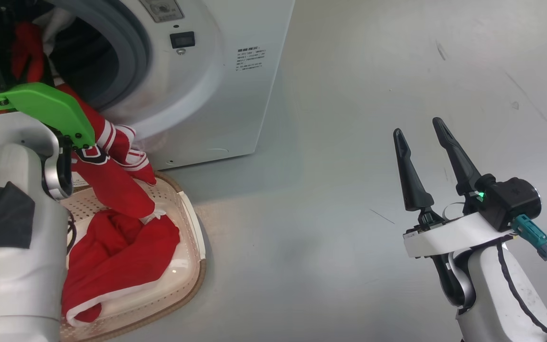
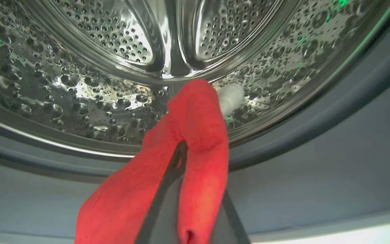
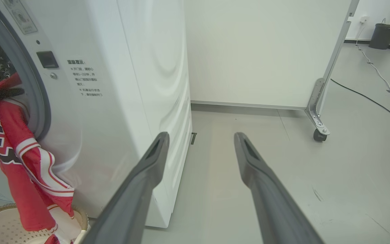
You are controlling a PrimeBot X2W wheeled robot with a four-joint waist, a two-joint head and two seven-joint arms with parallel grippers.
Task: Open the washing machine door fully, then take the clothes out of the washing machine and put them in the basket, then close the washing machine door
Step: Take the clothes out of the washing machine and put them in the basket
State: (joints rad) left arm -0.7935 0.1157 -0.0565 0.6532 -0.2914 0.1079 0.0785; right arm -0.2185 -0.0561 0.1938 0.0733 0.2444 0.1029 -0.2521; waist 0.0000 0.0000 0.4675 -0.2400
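Red garment (image 2: 195,115) seems thinly pinched in the closed left gripper (image 2: 181,156); it could slip free short of the basket (image 1: 200,247). Right gripper (image 1: 417,127) stands spread, empty.

Left gripper (image 3: 14,93) clamped on the clothes (image 3: 12,139); right gripper (image 1: 417,127) (fingers pointing upward) spread wide.

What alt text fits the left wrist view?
The left gripper is shut on a red garment draped over it, at the mouth of the washing machine's perforated steel drum; the grey door seal runs below.
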